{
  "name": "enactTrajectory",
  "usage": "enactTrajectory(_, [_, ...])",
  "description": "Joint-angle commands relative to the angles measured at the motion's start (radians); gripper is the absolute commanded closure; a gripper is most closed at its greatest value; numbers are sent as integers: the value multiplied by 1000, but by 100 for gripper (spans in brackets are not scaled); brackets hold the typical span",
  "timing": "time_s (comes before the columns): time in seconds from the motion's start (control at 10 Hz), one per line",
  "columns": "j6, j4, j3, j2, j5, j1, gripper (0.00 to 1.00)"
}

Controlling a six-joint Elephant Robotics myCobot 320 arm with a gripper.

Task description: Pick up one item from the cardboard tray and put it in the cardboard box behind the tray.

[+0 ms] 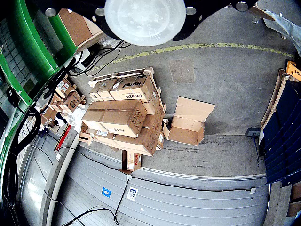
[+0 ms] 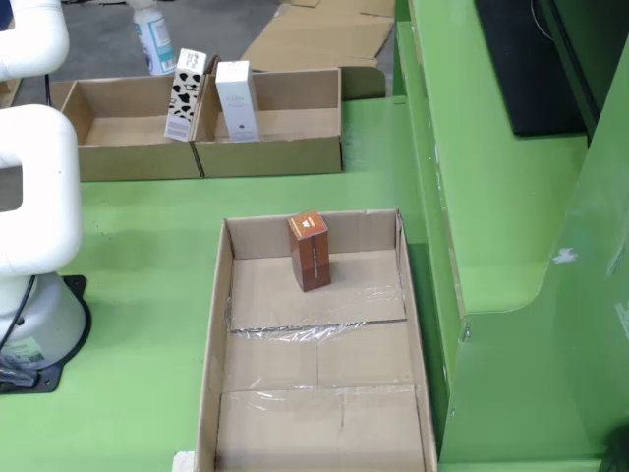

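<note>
In the still view a long shallow cardboard tray [image 2: 211, 324] lies on the green table. One small orange-brown carton [image 2: 310, 251] stands upright near the tray's far end. Behind the tray sit two open cardboard boxes side by side: the right one [image 2: 270, 155] holds a white carton [image 2: 237, 100], the left one [image 2: 128, 162] holds a cow-patterned carton [image 2: 184, 94]. Only the white arm's links [image 2: 34, 187] and base [image 2: 39, 324] show, at the left edge. No gripper fingers appear in either view. The riding view shows a white round dome [image 1: 145, 19] in a black mount at its top edge.
A raised green ledge [image 2: 511, 246] runs along the tray's right side. A spray bottle [image 2: 154, 37] stands beyond the boxes. The riding view looks past a green frame [image 1: 33, 47] down at stacked cartons [image 1: 124, 113] and an open carton [image 1: 188, 125] on a concrete floor.
</note>
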Motion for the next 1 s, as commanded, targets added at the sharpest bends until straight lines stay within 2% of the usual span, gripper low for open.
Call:
enactTrajectory(0.0, [2,7,29,55,-9,11,100])
enactTrajectory(0.9, [29,15,29,42,-12,-22,10])
